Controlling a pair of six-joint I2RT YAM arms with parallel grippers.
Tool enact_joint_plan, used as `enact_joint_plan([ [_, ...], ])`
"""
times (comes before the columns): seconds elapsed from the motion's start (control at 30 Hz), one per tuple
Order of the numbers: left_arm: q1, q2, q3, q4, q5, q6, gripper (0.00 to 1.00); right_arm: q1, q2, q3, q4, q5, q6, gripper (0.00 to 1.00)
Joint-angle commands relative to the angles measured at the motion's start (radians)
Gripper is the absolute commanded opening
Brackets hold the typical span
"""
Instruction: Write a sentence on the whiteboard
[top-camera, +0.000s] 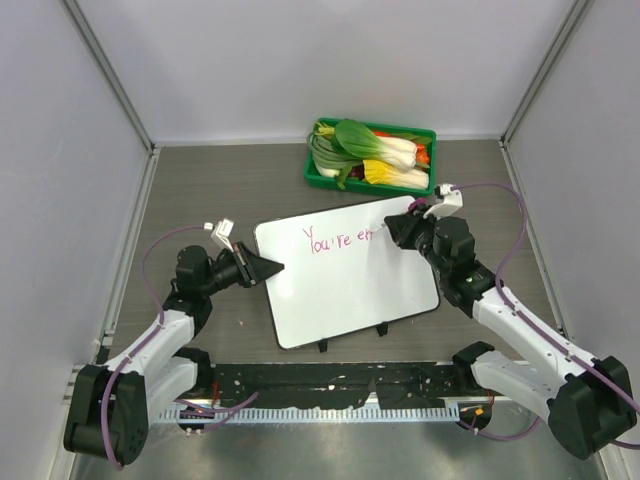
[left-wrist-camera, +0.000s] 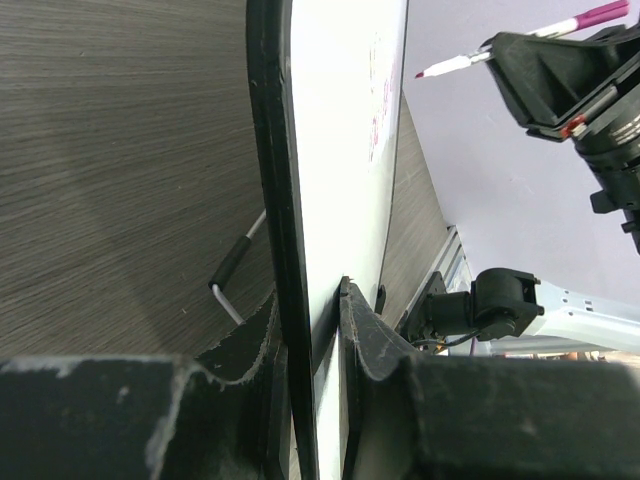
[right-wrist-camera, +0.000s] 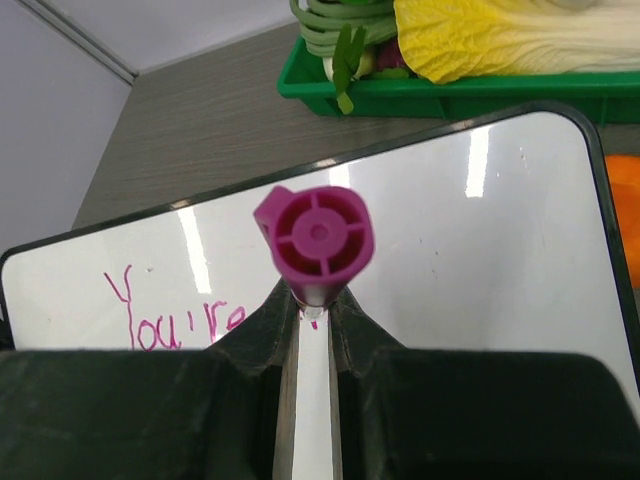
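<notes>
The whiteboard (top-camera: 350, 285) is propped at a tilt mid-table, slightly rotated. My left gripper (top-camera: 272, 268) is shut on its left rim; in the left wrist view the black rim and white face (left-wrist-camera: 340, 150) run up between the jaws of that gripper (left-wrist-camera: 315, 310). My right gripper (top-camera: 395, 228) is shut on a marker with a magenta end (right-wrist-camera: 316, 238), held over the board's upper right part. The sentence (top-camera: 335, 238) reads "You're e" plus a started letter in pink, and shows again as the sentence (right-wrist-camera: 170, 315) left of the right gripper (right-wrist-camera: 315, 305). The marker's tip (left-wrist-camera: 425, 72) is near the board.
A green tray (top-camera: 318, 172) of leafy vegetables stands just beyond the board's far edge. A metal support leg with a black sleeve stands behind the board. Enclosure walls ring the table; a black rail (top-camera: 330, 385) runs along the near edge.
</notes>
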Motion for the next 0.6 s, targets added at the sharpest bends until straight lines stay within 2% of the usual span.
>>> enact_joint_plan([
  [0.0,0.001,0.016,-0.008,-0.108,-0.144,0.204,0.00,-0.004,-0.019,0.092,0.026,0.036,-0.010,0.01],
  [0.3,0.001,0.014,-0.008,-0.108,-0.144,0.206,0.00,-0.017,0.062,0.105,0.029,0.066,-0.012,0.01],
  [0.57,0.001,0.014,-0.008,-0.109,-0.146,0.206,0.00,-0.022,0.062,0.077,0.029,0.070,-0.012,0.01],
])
